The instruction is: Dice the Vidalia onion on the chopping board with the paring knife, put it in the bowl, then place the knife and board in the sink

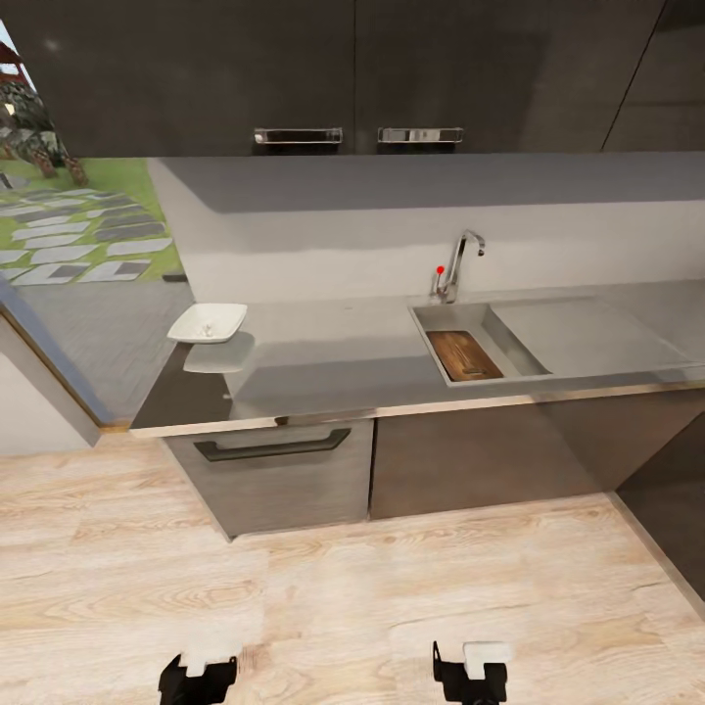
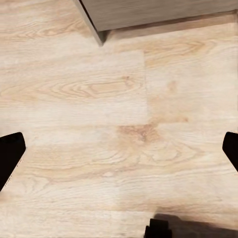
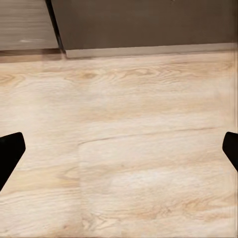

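Note:
The sink is set into the grey countertop, with its tap behind the basin. The brown chopping board lies inside the basin. The white bowl stands at the countertop's left end; a small pale bit shows in it. The Vidalia onion and the paring knife are out of view. Both arms hang low over the wood floor, well short of the counter. My left gripper is open and holds nothing. My right gripper is also open and holds nothing.
A drawer with a dark handle sits under the counter's left part, dark cabinet doors beside it. Upper cabinets hang above. A glass opening to a garden lies left. Light wood floor stretches between me and the counter.

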